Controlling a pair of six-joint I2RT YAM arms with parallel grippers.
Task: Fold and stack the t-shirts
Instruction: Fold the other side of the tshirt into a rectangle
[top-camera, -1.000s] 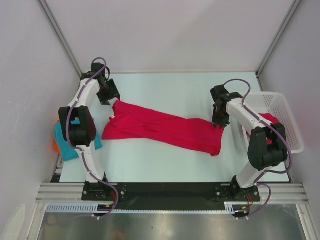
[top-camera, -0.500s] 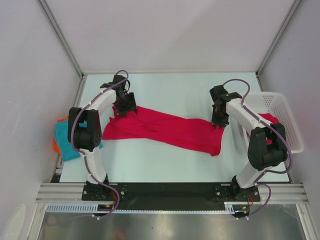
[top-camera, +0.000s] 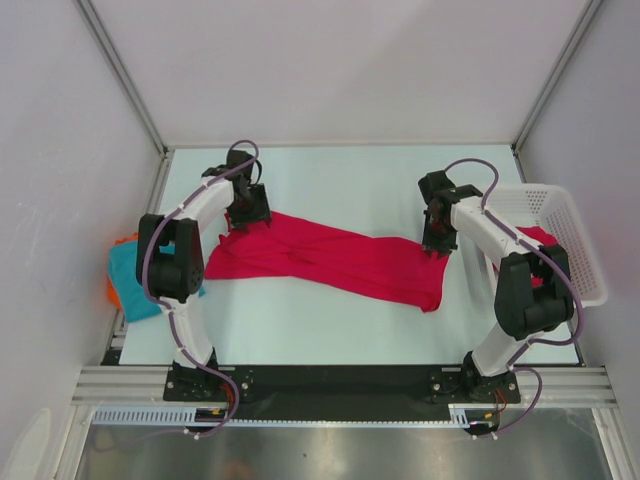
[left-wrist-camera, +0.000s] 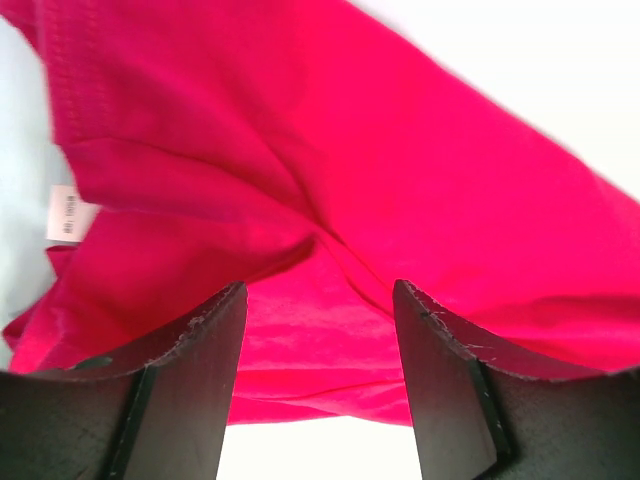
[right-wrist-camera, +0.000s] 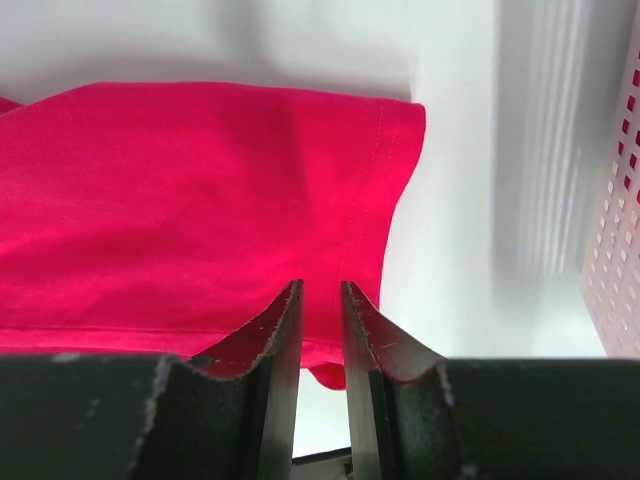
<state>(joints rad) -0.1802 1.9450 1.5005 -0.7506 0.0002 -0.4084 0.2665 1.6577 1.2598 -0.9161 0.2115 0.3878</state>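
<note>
Your long crimson short-sleeved cloth t-shirt lies stretched slantwise across the pale table, its far-left end near the left arm and its right end running down toward the near right. You have the left gripper low over that far-left end, and its wrist camera shows the two dark fingers spread wide, with wrinkled red cloth filling the space between them and nothing clamped. A small white label shows at the cloth's edge on the left of that view. Your right gripper sits at the upper right corner of the same shirt; seen from its wrist, the fingers stand almost together with only a slim gap, right at the stitched hem. Whether they pinch the fabric or merely rest over it, you cannot tell from here. Just beside that hem, on the right, is the white plastic mesh basket, and a second crimson shirt lies bunched inside it. At the table's left edge, beside the left arm's elbow, a teal blue cloth shirt rests on an orange item that is mostly hidden.
</note>
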